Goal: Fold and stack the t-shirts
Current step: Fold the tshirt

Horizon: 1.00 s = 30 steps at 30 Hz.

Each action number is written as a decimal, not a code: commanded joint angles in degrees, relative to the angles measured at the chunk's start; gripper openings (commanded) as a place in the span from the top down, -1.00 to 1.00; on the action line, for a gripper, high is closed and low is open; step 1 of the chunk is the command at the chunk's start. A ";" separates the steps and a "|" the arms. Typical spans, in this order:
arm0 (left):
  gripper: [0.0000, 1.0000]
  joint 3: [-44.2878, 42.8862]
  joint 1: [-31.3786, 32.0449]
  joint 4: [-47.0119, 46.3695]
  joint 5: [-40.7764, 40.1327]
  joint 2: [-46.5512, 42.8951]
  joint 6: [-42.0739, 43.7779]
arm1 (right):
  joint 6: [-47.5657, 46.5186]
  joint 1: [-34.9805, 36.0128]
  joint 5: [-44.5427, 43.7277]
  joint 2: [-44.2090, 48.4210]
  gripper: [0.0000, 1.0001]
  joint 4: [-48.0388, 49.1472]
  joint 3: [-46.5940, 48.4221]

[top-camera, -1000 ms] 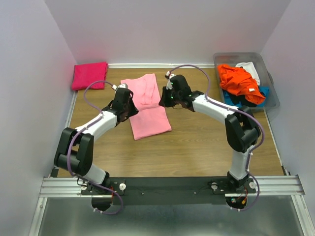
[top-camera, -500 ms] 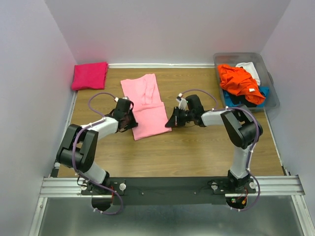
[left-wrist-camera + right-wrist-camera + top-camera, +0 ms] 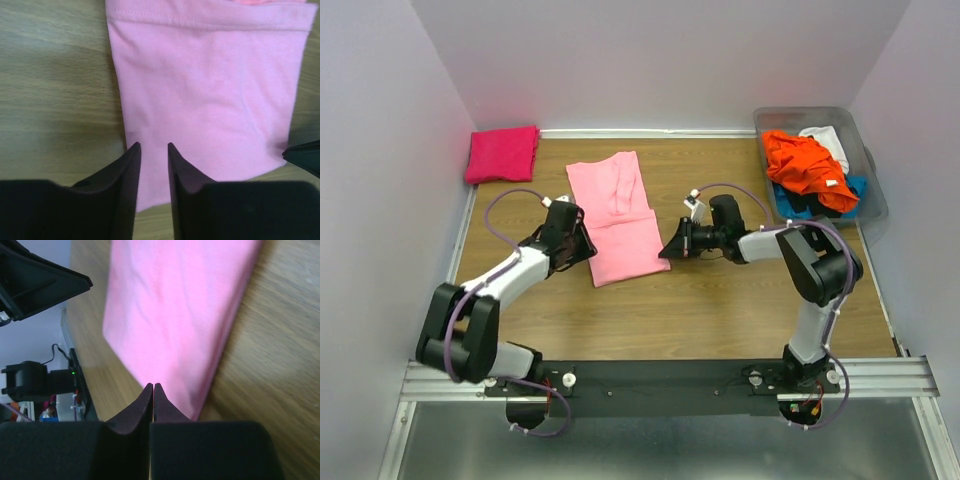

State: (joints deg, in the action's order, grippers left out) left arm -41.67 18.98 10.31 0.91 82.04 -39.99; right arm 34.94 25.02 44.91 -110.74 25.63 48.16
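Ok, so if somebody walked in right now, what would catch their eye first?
Probably the light pink t-shirt, part-folded in the middle of the wooden table, with the left gripper and right gripper low at its near corners. Next come the hot-pink folded shirt in the far left corner and the bright orange shirt heaped in the clear bin at far right.

Light pink t-shirt (image 3: 620, 228) on wooden table (image 3: 720, 300), left claw (image 3: 589, 249) and right claw (image 3: 666, 251) at its sides
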 commanded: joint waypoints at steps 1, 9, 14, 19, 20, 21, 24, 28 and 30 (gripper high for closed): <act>0.15 1.94 0.26 2.96 -4.95 -10.03 0.17 | 0.04 1.43 4.22 5.36 0.81 -0.93 2.63; -0.08 7.12 0.88 4.11 -3.81 -19.28 -1.14 | 6.72 12.94 6.43 -1.75 0.82 6.89 10.10; 0.10 10.64 2.81 4.20 -3.02 -21.74 -3.07 | 8.56 16.99 4.67 -10.10 0.83 8.30 14.15; 0.22 12.14 4.74 4.20 -2.66 -22.54 -5.01 | 10.50 17.79 1.77 -15.03 0.85 7.69 14.77; 0.24 12.14 5.44 4.11 -2.66 -22.71 -5.45 | 10.59 17.87 0.02 -16.08 0.89 5.94 14.77; 0.24 12.14 5.45 4.11 -2.66 -22.71 -5.45 | 10.33 17.79 0.01 -16.44 0.89 5.93 14.77; 0.24 12.23 6.68 4.20 -2.93 -22.63 -6.33 | 8.66 17.79 -7.87 -16.53 0.94 -2.58 15.82; 0.24 11.96 7.65 4.28 -2.93 -22.98 -6.77 | 8.04 17.79 -8.44 -13.47 0.93 -5.76 16.17; 0.24 11.70 7.91 4.46 -2.93 -23.07 -6.86 | 7.69 17.79 -7.38 -11.44 0.93 -5.85 16.35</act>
State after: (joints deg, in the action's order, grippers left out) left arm -29.74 26.35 14.06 -1.85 60.27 -45.69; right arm 44.75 42.72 42.22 -124.66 25.69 64.03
